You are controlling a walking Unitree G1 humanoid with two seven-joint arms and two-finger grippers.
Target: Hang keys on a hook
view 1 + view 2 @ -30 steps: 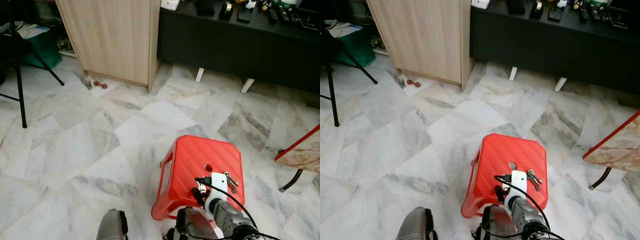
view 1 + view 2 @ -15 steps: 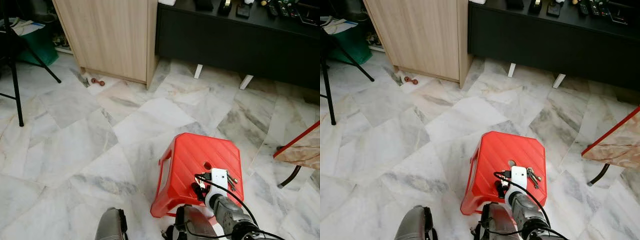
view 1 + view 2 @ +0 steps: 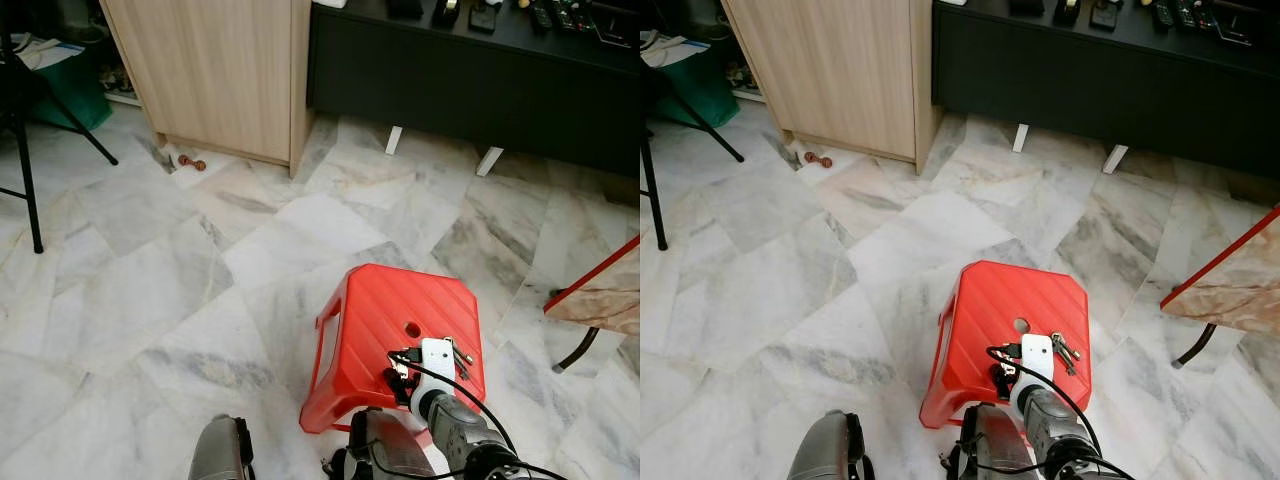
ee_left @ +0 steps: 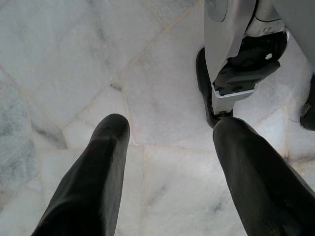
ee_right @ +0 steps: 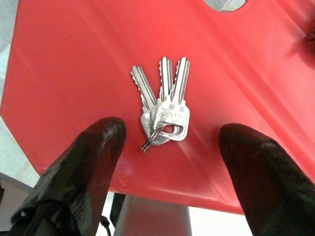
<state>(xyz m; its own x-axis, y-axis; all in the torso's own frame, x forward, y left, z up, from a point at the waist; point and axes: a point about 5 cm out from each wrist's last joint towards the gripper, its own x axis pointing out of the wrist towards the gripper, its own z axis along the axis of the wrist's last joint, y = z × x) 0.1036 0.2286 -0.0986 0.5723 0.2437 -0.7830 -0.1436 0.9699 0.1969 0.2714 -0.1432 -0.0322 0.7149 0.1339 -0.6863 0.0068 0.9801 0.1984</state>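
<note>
Silver keys (image 5: 162, 105) between right pincer (image 5: 170, 147) fingers

Bright, even daylight; sharp focus

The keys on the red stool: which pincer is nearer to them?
Right. The right pincer hovers open just above the keys on the red stool; the left pincer hangs over bare floor beside it.

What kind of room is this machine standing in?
Most likely a living room in a home: a marble-tiled floor, a light wooden cabinet beside a long black sideboard with remotes and gadgets on top. A red plastic stool holds a bunch of keys.
</note>
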